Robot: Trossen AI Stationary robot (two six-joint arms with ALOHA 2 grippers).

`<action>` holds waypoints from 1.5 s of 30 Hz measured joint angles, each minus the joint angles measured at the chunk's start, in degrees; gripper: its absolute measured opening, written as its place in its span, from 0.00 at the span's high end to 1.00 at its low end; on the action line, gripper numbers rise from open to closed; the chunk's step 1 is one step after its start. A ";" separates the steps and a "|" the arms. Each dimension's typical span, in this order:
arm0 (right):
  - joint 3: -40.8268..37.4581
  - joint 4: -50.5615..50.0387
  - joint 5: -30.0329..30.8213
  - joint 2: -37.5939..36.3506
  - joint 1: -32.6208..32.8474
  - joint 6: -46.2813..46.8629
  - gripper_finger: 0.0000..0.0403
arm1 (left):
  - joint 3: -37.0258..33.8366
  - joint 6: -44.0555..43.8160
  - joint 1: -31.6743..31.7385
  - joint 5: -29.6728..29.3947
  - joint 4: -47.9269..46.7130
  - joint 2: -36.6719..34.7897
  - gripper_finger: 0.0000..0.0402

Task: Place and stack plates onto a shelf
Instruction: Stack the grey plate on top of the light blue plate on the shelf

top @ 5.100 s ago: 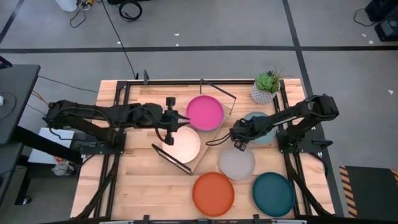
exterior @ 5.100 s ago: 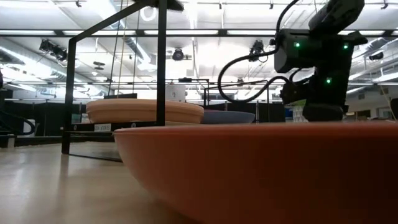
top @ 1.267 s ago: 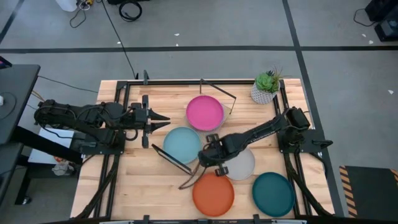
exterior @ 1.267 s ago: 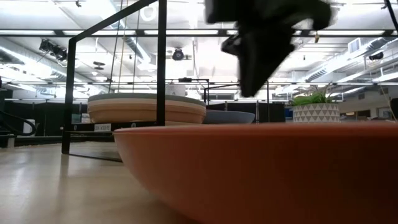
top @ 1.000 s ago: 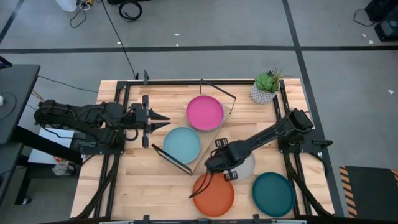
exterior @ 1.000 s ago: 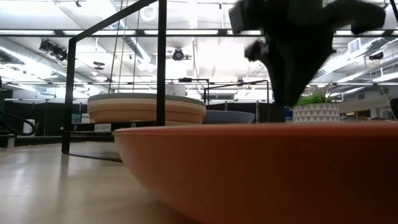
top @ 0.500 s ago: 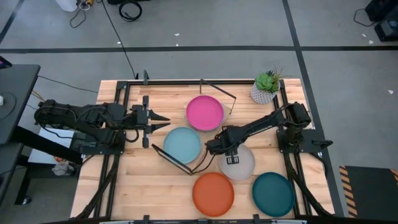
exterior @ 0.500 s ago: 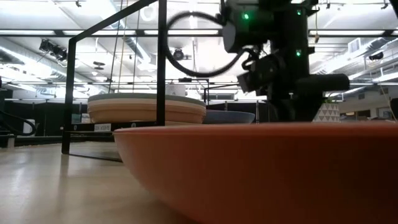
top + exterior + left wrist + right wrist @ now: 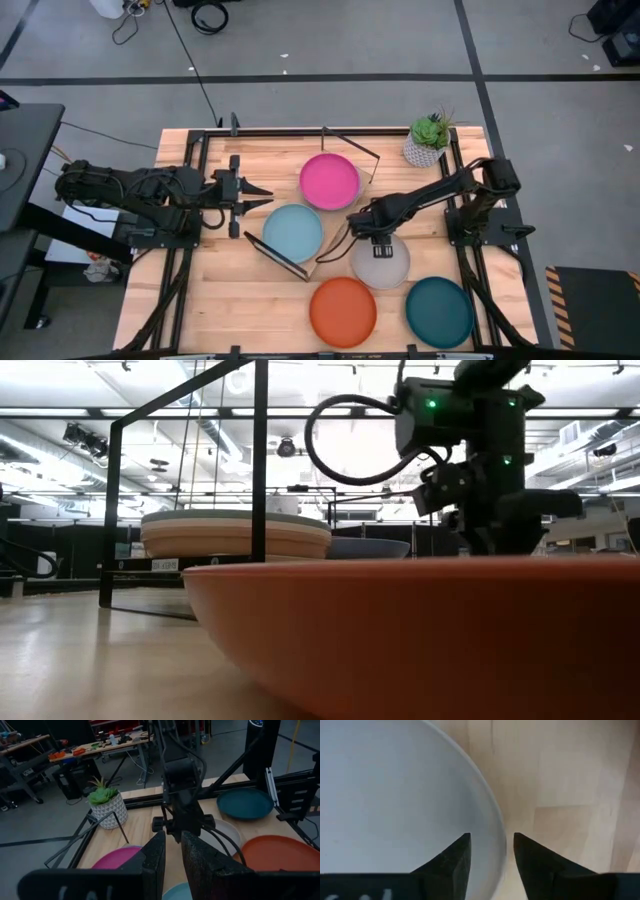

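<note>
- Now the right hand (image 9: 490,852) hangs unclenched over the far-left rim of the grey plate (image 9: 381,262), fingers astride the edge.
- Best to lower squarely, so one finger lands inside and one outside, before clenching.
- That plate lies on the bench (image 9: 225,300), right of the shelf (image 9: 330,235) with its pale blue plate (image 9: 292,231).
- Farther left, the left hand (image 9: 262,193) waits, nearly shut and empty.

Right gripper (image 9: 364,224) reached to table centre, fingers parted, pointing down; left gripper (image 9: 262,195) (nearly closed) waits at left

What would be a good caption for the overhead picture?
Right pincer open over the grey plate's rim; left pincer waits beside the shelf.
</note>
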 joint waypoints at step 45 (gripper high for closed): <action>26.27 6.19 0.69 -1.74 -12.33 0.35 0.97 | -0.08 0.03 0.17 -2.24 4.09 1.23 0.83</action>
